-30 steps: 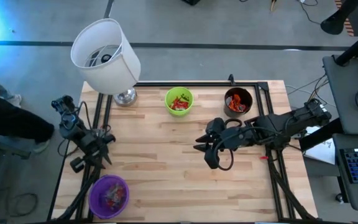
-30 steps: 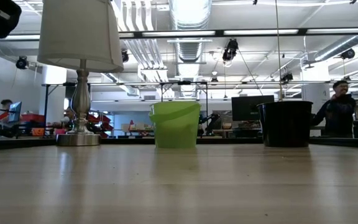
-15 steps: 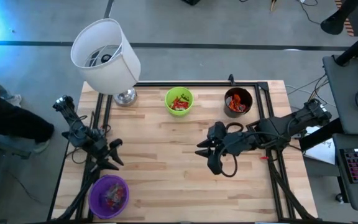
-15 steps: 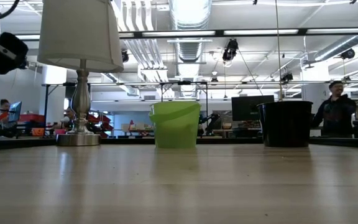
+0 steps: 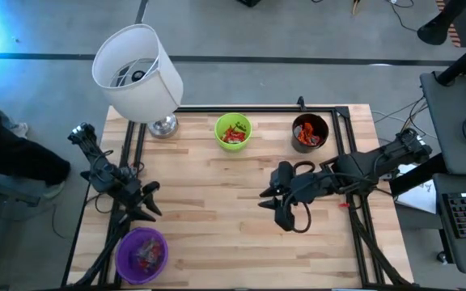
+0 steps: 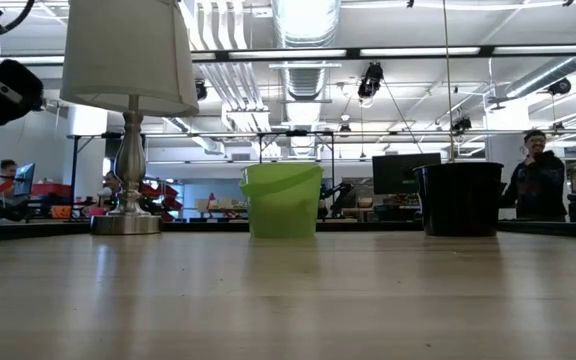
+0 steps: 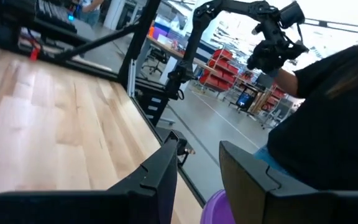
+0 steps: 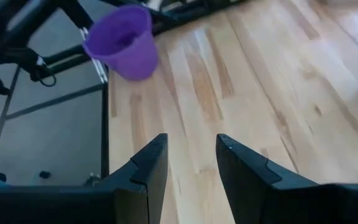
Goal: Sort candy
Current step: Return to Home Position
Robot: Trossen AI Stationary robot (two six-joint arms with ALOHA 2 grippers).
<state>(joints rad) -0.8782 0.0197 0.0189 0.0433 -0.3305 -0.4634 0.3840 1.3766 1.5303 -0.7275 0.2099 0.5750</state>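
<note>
Candy [image 5: 233, 135] binned, left claw [image 5: 146, 207] and right claw [image 5: 273, 206], both apart and empty, should retract high, clear of cups [image 5: 218, 129].

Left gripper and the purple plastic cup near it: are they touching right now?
Apart. The high view shows the left gripper stopped short of the purple plastic cup, with a plain gap between the fingertips and the rim.

Lamp [image 5: 137, 71], grn cup [image 6: 281, 205], blk cup [image 6: 458, 200] (far edge).
</note>
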